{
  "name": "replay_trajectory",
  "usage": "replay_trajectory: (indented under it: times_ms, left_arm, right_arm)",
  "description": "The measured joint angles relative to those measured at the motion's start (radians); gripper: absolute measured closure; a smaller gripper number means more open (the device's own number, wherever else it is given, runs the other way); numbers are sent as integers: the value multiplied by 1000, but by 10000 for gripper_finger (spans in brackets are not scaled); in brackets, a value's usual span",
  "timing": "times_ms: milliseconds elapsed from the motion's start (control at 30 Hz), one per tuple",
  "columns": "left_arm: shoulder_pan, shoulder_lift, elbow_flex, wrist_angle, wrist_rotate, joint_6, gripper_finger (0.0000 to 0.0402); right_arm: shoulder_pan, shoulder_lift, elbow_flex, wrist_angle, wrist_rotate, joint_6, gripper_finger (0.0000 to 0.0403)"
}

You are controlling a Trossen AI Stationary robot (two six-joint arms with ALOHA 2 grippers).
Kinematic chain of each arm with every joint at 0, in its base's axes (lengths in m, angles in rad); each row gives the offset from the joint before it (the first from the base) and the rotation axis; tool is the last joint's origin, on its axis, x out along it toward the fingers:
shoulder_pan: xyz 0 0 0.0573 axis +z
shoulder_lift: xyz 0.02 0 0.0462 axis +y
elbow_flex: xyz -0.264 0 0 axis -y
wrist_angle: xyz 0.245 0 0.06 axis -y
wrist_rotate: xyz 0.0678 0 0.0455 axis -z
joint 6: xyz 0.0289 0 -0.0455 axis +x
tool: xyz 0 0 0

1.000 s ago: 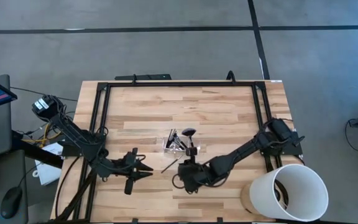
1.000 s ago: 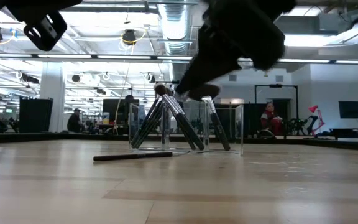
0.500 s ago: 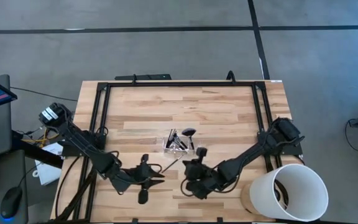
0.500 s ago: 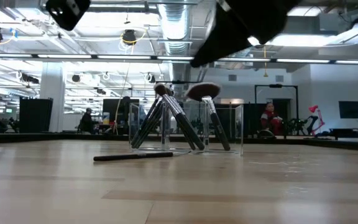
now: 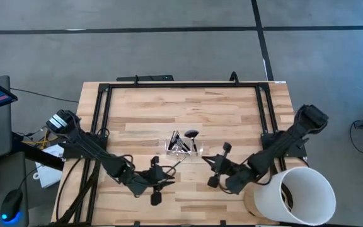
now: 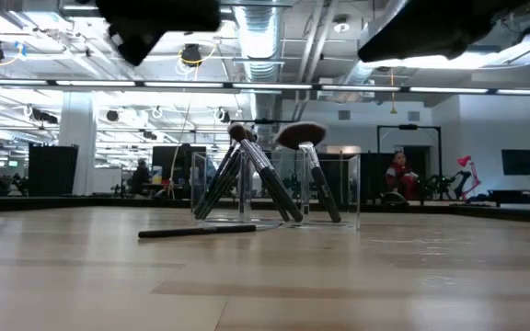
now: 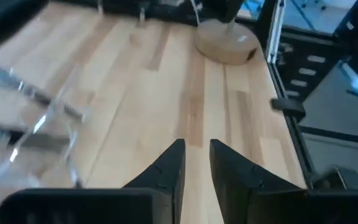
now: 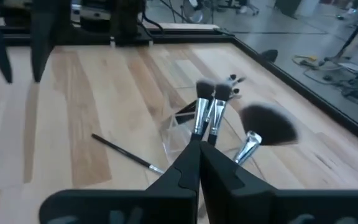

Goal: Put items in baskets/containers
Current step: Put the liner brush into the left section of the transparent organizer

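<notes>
A small clear tray (image 5: 183, 145) (image 6: 274, 188) stands mid-table with several dark-handled brushes leaning upright against its walls. One of them is the fan brush, with its wide head (image 6: 300, 135) (image 8: 269, 122) on top. One thin brush (image 6: 196, 231) (image 8: 126, 154) (image 5: 176, 164) lies flat on the wood, near-left of the tray. My left gripper (image 5: 167, 183) (image 7: 196, 167) hovers by that brush's near end, its fingers a narrow gap apart. My right gripper (image 5: 210, 169) (image 8: 197, 163) is shut and empty, near-right of the tray and pointing toward it.
A large white bucket (image 5: 298, 195) stands at the table's near right corner, next to a round tan disc (image 7: 227, 43). A black frame (image 5: 181, 85) runs along the table's far, left and right sides. Bare wood lies left of and beyond the tray.
My right gripper has risen from over the tray and drawn back toward the table's right edge. The fan brush stays leaning in the tray. My left gripper has moved right and toward the near edge, closing on the lying brush. That brush has not moved.
</notes>
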Motion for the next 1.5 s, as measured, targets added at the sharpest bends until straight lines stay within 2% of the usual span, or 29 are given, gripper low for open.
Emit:
replay_trajectory:
  times_ms: [67, 133, 200, 233, 300, 367, 433, 500, 567, 733, 967, 1100, 1233, 1500]
  left_arm:
    - [0, 46, 41, 7, -40, 40, 330]
    - [-11, 94, 73, -1, -130, 52, 330]
    - [-18, 132, 88, 1, -157, 42, 330]
    - [-20, 145, 89, -6, -150, 21, 330]
    - [-9, 167, 105, -13, -71, -42, 330]
    - [7, 175, 138, -84, -12, -92, 331]
    - [18, 198, 200, -195, 3, -109, 336]
    - [15, 223, 249, -314, -25, -99, 346]
    - [9, 245, 288, -357, -20, -101, 356]
    - [22, 255, 316, -420, 106, -207, 371]
    - [92, 258, 318, -541, 119, -199, 371]
    - [140, 255, 399, -701, 165, -172, 371]
    - [174, 254, 466, -872, 205, -188, 371]
    - [198, 269, 501, -884, 243, -250, 372]
  right_arm:
    - [14, -19, -26, 25, 5, -1, 402]
    - [23, -21, -31, 33, 11, 0, 402]
    - [37, -20, -34, 28, 33, -6, 402]
    - [41, -18, -33, 35, 35, -8, 402]
    - [42, -16, -33, 34, 34, -10, 402]
    - [41, -16, -33, 36, 27, -6, 402]
    - [39, -16, -33, 32, 26, -4, 402]
    - [34, -15, -33, 36, 24, -2, 402]
    - [35, -13, -33, 32, 21, -3, 402]
    - [35, -14, -33, 28, 17, 6, 402]
    - [25, -13, -33, 30, -4, 1, 402]
    - [7, -13, -33, 28, -8, -3, 402]
    - [-10, -13, -33, 21, -62, -9, 402]
    - [-3, -13, -32, 16, -133, -10, 402]
